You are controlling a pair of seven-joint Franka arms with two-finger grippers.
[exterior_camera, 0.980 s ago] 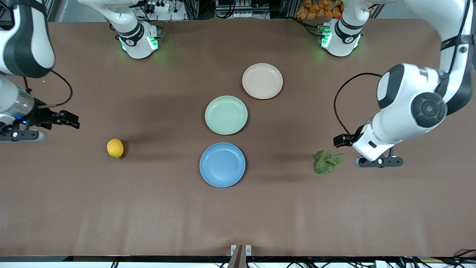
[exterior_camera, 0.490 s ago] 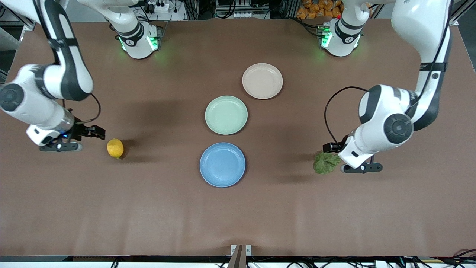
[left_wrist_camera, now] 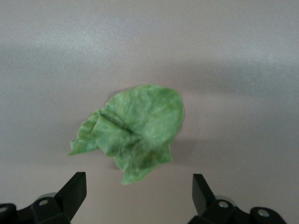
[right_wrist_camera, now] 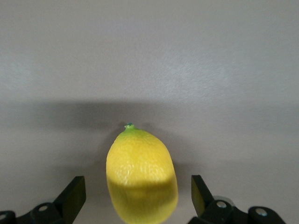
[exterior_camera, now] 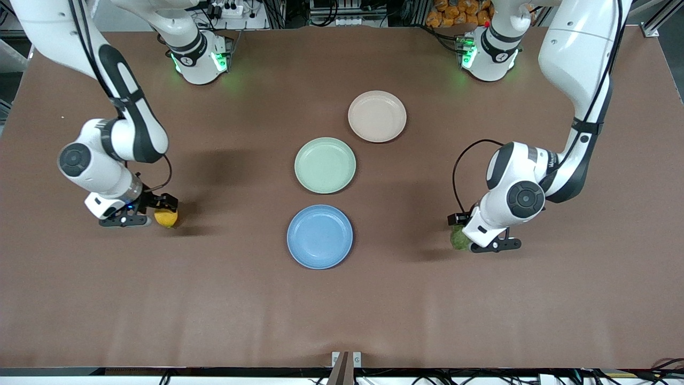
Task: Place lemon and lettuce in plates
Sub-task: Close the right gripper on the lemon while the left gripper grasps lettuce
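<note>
Two Franka arms work at opposite ends of a brown table (exterior_camera: 342, 299), each poised over its own item. The right gripper (exterior_camera: 156, 209) hangs over the lemon (exterior_camera: 166, 218), which lies on the tabletop toward the right arm's end of the table, well apart from the plates. In the right wrist view its fingers (right_wrist_camera: 72, 198) are spread wide, one on each side of the lemon (right_wrist_camera: 142, 177), with clear gap between the fruit and either finger; the lemon's green-tinged tip points away from the wrist. The left gripper (exterior_camera: 464, 235) is over the lettuce (exterior_camera: 457, 238), which lies on the bare table toward the left arm's end, mostly hidden under the wrist from the front camera. In the left wrist view the fingers (left_wrist_camera: 74, 191) are likewise wide apart, and the crumpled green leaf (left_wrist_camera: 133, 130) lies flat on the table between and just ahead of them, touching neither. Three plates line the middle of the table: the blue plate (exterior_camera: 319, 236) nearest the front camera, a pale green plate (exterior_camera: 325, 164) next, and the beige-pink plate (exterior_camera: 377, 116) closest to the robots' bases. All three hold nothing, and neither the lemon nor the lettuce has been lifted.
</note>
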